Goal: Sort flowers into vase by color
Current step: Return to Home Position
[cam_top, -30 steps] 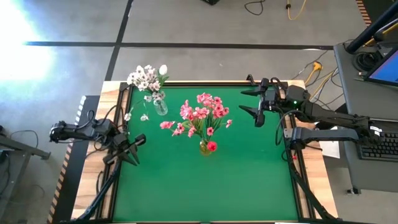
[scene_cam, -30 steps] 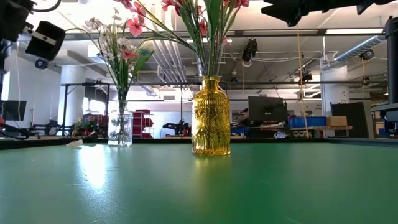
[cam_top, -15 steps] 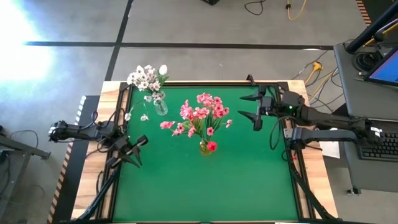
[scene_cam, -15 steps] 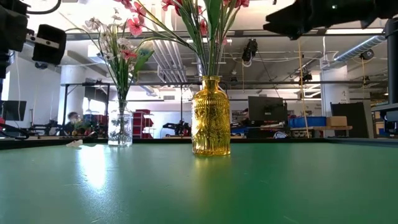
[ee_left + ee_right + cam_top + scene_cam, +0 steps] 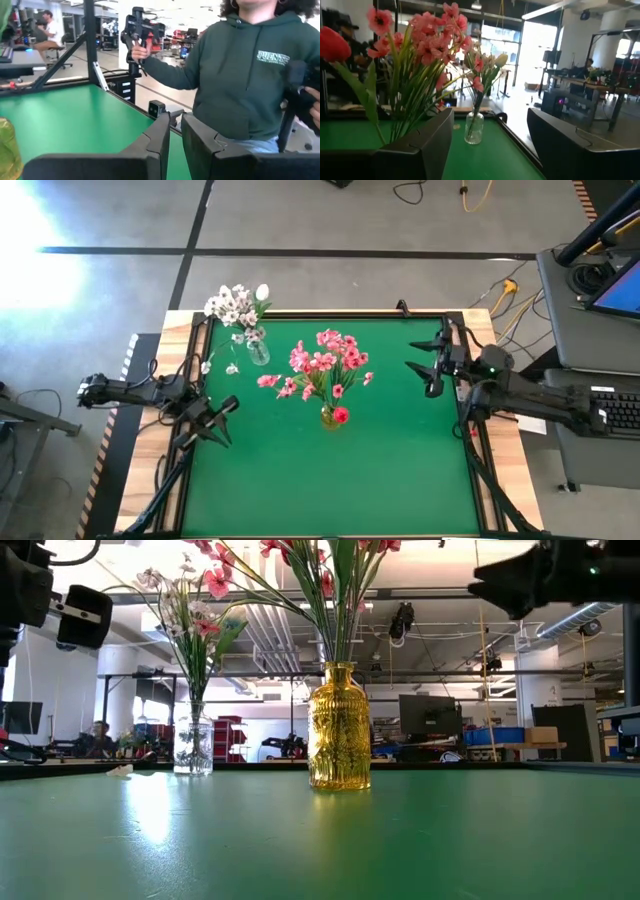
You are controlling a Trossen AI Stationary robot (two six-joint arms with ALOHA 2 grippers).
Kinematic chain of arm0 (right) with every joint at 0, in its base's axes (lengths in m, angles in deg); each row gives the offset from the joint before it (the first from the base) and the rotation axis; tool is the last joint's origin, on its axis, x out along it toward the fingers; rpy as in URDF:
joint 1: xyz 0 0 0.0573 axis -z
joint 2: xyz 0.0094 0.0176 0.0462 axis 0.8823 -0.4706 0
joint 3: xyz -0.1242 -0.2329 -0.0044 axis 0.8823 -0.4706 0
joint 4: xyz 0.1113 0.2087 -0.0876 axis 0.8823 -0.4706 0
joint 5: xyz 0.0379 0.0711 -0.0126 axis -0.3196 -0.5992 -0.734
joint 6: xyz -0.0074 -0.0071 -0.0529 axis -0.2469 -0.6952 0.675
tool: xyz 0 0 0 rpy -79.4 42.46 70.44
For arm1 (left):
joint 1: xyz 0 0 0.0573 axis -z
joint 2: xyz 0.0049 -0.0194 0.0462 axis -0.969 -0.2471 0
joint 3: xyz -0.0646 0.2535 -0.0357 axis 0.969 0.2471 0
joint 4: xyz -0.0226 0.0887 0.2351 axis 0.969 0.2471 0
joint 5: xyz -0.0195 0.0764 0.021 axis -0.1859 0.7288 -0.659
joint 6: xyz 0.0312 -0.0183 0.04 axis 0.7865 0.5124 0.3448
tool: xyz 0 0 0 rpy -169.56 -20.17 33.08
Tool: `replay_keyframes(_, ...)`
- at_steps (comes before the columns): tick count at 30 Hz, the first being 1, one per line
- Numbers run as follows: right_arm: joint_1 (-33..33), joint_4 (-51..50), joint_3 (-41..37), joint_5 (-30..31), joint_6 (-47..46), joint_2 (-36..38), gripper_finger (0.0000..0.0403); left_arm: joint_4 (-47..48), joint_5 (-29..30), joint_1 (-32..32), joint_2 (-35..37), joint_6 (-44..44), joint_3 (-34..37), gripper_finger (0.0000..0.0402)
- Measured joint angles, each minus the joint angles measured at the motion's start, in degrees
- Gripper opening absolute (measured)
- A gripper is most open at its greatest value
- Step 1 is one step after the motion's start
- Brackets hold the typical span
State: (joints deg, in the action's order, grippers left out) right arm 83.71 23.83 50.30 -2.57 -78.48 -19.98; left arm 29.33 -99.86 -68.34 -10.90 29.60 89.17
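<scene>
A yellow glass vase [image 5: 328, 418] stands mid-table holding a spray of pink flowers [image 5: 325, 364] and a red tulip [image 5: 341, 415]. A small clear vase [image 5: 258, 352] near the far left corner holds white flowers [image 5: 235, 304]. The right wrist view shows the pink flowers [image 5: 420, 35], the red tulip [image 5: 332, 45] and the clear vase [image 5: 474, 127]. My right gripper [image 5: 415, 358] is open and empty at the table's right side, pointing toward the vases. My left gripper [image 5: 222, 418] sits at the left edge, shut on nothing [image 5: 176, 120].
A few loose white blossoms [image 5: 232, 368] lie on the green mat beside the clear vase. A person in a green hoodie [image 5: 240, 75] stands beyond the table, holding hand grips. A desk with a keyboard [image 5: 610, 415] stands to the right of the table.
My right gripper has drawn back from the pink flowers toward the table's right edge and sunk lower, staying open and empty. The vases and flowers have not moved.
</scene>
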Motion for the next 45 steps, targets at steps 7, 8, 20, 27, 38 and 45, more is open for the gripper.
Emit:
replay_keyframes(7,0.01,5.43,-9.43,-0.02,-1.12,7.29,0.0237,0.02,0.69,0.00,-0.04,-1.72,0.00,0.0036)
replay_keyframes(8,0.01,5.53,-10.32,0.05,-0.92,8.56,0.0236,0.02,0.70,0.00,-0.04,-1.72,0.00,0.0036)
replay_keyframes(20,0.01,0.10,-12.99,1.03,-1.70,18.04,0.0230,0.07,0.76,0.00,-0.59,-9.37,0.00,0.0036)
replay_keyframes(27,0.01,-4.79,-14.55,1.36,1.75,17.80,0.0231,0.20,4.57,-0.04,-1.09,-5.05,-0.04,0.0036)
replay_keyframes(38,0.01,-6.91,-14.55,1.46,-3.35,17.73,0.0231,0.54,6.25,-0.06,-1.95,-2.65,-0.35,0.0036)
replay_keyframes(45,0.01,-7.62,-14.57,1.44,-3.46,17.73,0.0231,0.41,6.23,-0.07,-1.92,-2.64,-0.38,0.0036)
